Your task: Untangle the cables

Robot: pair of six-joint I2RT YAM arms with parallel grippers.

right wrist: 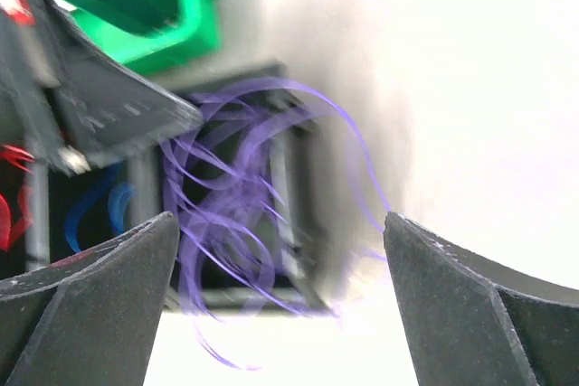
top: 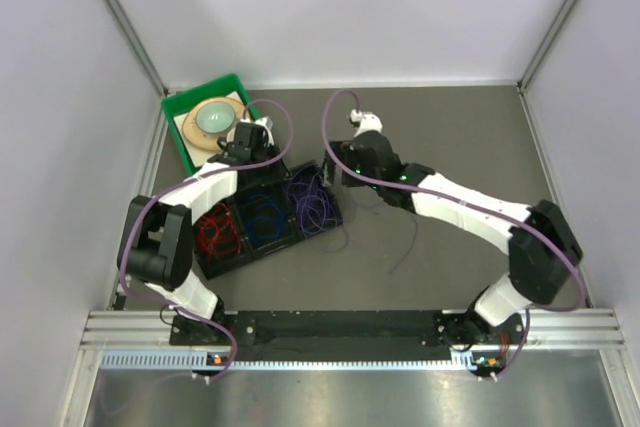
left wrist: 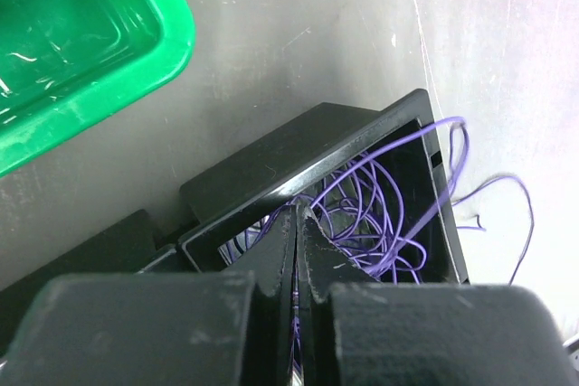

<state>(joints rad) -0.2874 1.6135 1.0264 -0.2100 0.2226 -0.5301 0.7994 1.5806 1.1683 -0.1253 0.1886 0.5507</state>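
a: where are the wires?
b: in a black tray (left wrist: 298,146) with three boxes. seen from above, the red wires (top: 218,232) are in the left box, the blue wires (top: 265,219) in the middle one and the purple wires (top: 312,202) in the right one.
a: are they all inside?
b: not the purple ones. some loops hang over the edge onto the gray table (top: 450,147).
a: what about the left gripper (left wrist: 297,216)?
b: its fingers are pressed tight together, with the tips at the rim of the purple box. i cannot tell if a wire is pinched between them.
a: and the right gripper (right wrist: 280,223)?
b: its fingers are spread wide with nothing between them. it hangs just beside the purple box.
a: anything else?
b: a green bin (top: 172,132) sits near the tray, with a round dish (top: 215,117) in it.
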